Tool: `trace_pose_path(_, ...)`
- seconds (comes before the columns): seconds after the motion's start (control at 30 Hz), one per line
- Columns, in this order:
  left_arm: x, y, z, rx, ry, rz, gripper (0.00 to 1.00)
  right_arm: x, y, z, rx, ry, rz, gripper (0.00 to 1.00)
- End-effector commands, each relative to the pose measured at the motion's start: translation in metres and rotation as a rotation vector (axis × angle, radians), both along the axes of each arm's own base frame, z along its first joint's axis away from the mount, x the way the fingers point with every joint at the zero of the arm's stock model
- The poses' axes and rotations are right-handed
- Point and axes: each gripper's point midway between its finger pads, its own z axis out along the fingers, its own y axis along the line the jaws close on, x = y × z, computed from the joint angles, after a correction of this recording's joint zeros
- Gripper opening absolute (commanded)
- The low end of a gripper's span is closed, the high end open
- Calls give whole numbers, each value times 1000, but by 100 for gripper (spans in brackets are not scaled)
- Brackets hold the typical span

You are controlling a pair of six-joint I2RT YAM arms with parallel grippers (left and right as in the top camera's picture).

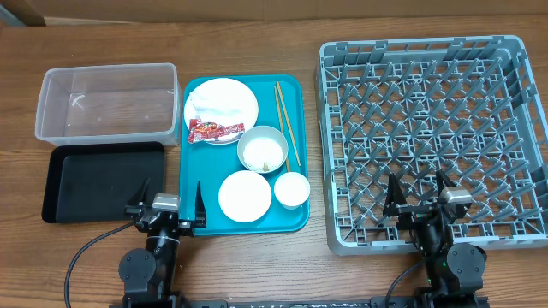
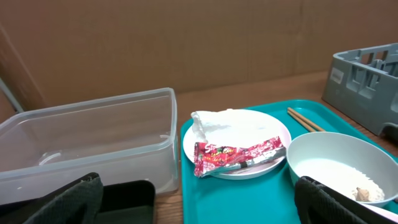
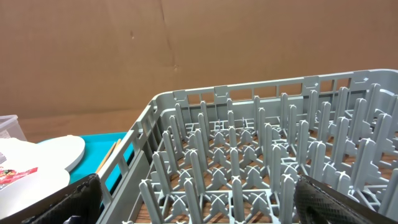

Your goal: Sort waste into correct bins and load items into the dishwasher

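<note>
Along the near edge, left gripper (image 1: 171,193) with jaws spread wide and nothing between them, hanging over the gap between black tray (image 1: 94,184) and teal tray (image 1: 193,162); right gripper (image 1: 417,193) likewise spread and bare, over the near rim of the grey dish rack (image 1: 428,44). Just beyond, toward the near left corner, black tray with nothing in it; on the teal tray at mid-table, plain white bowl (image 1: 245,196) and small cup (image 1: 292,190) nearest, then rice bowl (image 1: 262,150) with loose rice grains (image 2: 339,171) inside, then the plate (image 1: 240,92) carrying crumpled napkin (image 1: 210,104) and red wrapper (image 1: 214,130); chopsticks (image 1: 286,127) lying along the tray's right side. Toward the far left corner, clear tub (image 1: 107,68), seemingly holding nothing; by the right edge, rack pegs all bare. Judged from this: nothing sorted, nothing loaded; napkin, wrapper and rice all left to bin; plate, bowls, cup and chopsticks all left to rack.
</note>
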Motion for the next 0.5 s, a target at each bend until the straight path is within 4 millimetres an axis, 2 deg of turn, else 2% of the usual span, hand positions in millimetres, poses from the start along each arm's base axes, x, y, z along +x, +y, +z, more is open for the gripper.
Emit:
trace_pose_path(0.0,-2,-20,10,-21,-43,-111,100,0,0,2,-1,-19,0,100)
trace_pose_path(0.13,-9,-34,37,-18,-105,-195,100,-1,0,14,1,-46,0,100)
trace_pose_path(0.33,-19,-34,90,-30,-85,-196,100,-9,-1,54,7,-127,-1,100)
trace_pose_path(0.47,-12,-36,121,-42,-11,-203,100,-14,-2,78,8,-142,-2,100)
